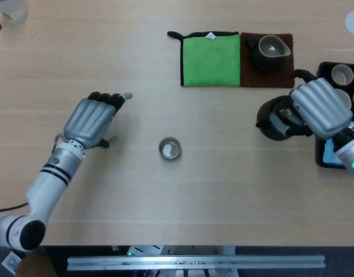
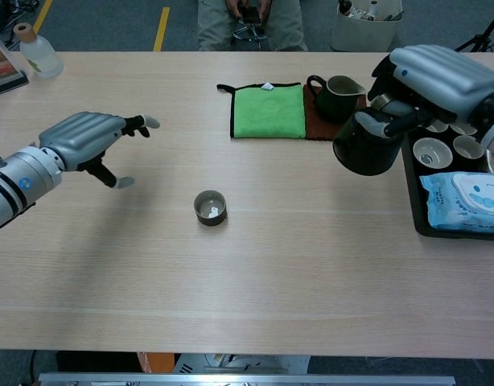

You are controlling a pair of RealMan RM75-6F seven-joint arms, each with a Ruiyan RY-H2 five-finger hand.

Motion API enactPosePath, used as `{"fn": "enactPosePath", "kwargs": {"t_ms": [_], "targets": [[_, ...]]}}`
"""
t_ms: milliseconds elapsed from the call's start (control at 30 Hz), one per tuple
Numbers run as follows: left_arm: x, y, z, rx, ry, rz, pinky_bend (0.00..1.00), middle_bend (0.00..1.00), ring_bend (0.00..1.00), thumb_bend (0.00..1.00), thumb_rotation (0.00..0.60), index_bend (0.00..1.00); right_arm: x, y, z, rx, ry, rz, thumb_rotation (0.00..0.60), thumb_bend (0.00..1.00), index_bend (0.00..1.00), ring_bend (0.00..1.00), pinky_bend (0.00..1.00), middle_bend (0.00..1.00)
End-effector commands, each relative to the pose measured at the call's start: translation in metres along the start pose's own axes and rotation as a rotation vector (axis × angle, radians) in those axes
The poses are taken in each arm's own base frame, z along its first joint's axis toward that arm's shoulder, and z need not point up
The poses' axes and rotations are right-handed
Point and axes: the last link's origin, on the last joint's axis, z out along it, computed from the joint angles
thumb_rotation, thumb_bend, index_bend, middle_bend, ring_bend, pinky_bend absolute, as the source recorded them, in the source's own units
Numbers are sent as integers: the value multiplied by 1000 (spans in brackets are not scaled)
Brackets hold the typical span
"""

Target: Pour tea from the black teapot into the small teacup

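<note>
The small teacup [image 1: 169, 149] [image 2: 208, 208] stands alone near the table's middle, upright and apart from both hands. My right hand [image 1: 315, 107] [image 2: 430, 76] grips the black teapot [image 1: 273, 120] [image 2: 361, 145] by its handle and holds it above the table, well to the right of the teacup. My left hand [image 1: 91, 119] [image 2: 84, 136] hovers far left of the cup, fingers spread and holding nothing.
A green cloth [image 1: 210, 59] and a brown mat bearing a dark pitcher [image 1: 269, 52] lie at the back. At the right edge, a black tray [image 2: 416, 193] holds several white cups and a blue wipes pack [image 2: 466, 201]. A bottle [image 2: 34, 50] stands far back left.
</note>
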Motion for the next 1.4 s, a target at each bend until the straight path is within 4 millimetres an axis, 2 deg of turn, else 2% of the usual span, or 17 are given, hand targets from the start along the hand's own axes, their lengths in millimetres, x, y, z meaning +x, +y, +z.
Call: {"fn": "enactPosePath", "kwargs": {"t_ms": [33,233,533,967,1400], "targets": [[8,-18,-24,33,59,-36,198,205,209,246,600,116,-2,-7,7,13,-7,1,510,400,1000,973,236,1000],[19,-36,-52,45,123,-29,198,205,209,246,600,117,-11,-22,24,39,-36,-11,512,400,1000,973,236,1000],[29,-43,-75,45,178,-21,194,204,209,246,600,118,-30,-55,49,93,-79,-44,511,400,1000,972,236,1000],[33,-52,-94,51,185,-26,187,204,209,245,600,131,-60,-103,83,143,-123,-69,512,400,1000,971,236,1000],[35,-52,-102,47,183,-30,186,204,209,246,600,131,-77,-130,109,179,-152,-148,516,400,1000,971,236,1000]]}}
